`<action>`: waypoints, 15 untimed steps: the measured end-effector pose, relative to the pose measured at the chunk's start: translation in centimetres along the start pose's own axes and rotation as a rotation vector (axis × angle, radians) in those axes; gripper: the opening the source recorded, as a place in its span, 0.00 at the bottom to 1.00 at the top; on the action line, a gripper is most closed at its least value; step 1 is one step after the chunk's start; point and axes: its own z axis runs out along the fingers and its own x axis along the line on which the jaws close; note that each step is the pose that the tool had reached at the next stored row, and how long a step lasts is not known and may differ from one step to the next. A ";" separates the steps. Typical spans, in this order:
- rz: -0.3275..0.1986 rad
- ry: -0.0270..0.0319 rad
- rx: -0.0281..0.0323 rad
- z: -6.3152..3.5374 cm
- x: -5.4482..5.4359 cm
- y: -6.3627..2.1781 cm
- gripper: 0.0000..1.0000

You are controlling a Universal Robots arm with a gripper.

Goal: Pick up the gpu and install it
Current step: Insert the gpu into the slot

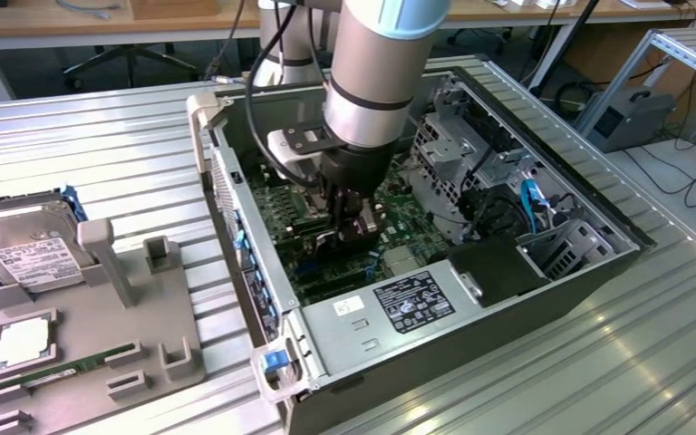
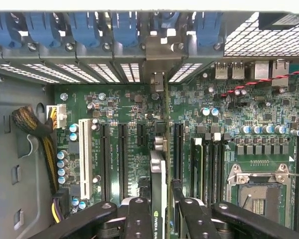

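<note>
The gpu shows edge-on in the wrist view, a thin dark card with a green-and-white label on its edge. It stands upright over the green motherboard, between the long black slots. Its silver bracket reaches the case's rear slot openings. My gripper is shut on the card, one black finger on each side. In the exterior view the gripper hangs low inside the open computer case, just above the motherboard. I cannot tell whether the card sits in a slot.
A drive cage and the labelled power supply flank the gripper inside the case. A CPU socket, a white slot and a cable bundle lie nearby. Outside, a grey fixture holds a hard drive and a memory stick.
</note>
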 end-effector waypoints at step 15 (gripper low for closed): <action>0.000 -0.0007 0.0007 -0.35 0.0 0.01 0.26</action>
